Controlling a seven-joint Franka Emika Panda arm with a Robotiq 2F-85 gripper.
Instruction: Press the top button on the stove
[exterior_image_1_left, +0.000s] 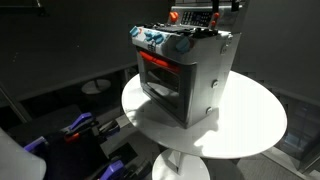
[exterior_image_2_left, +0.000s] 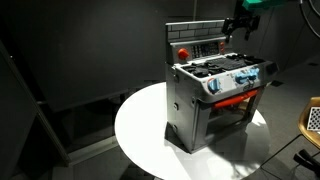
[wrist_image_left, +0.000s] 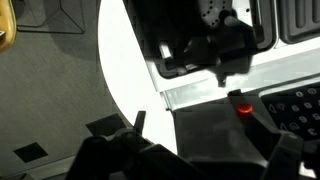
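Observation:
The stove (exterior_image_1_left: 185, 70) is a small silver-grey toy oven with a red-glowing window, blue and red knobs and a grey back panel. It stands on a round white table (exterior_image_1_left: 250, 125) and shows in both exterior views (exterior_image_2_left: 215, 95). My gripper (exterior_image_2_left: 240, 27) hangs just above the stove's back panel. In the wrist view the stove (wrist_image_left: 210, 75) lies below, with a glowing red button (wrist_image_left: 240, 106) on its dark panel. My gripper (wrist_image_left: 212, 142) shows dark fingers at the lower left and lower right, apart and holding nothing.
The table (exterior_image_2_left: 140, 125) has bare white surface around the stove. Purple and dark clutter (exterior_image_1_left: 80, 127) lies on the floor beside the table. A tan object (exterior_image_2_left: 312, 118) sits at the frame's edge. Dark curtains close off the back.

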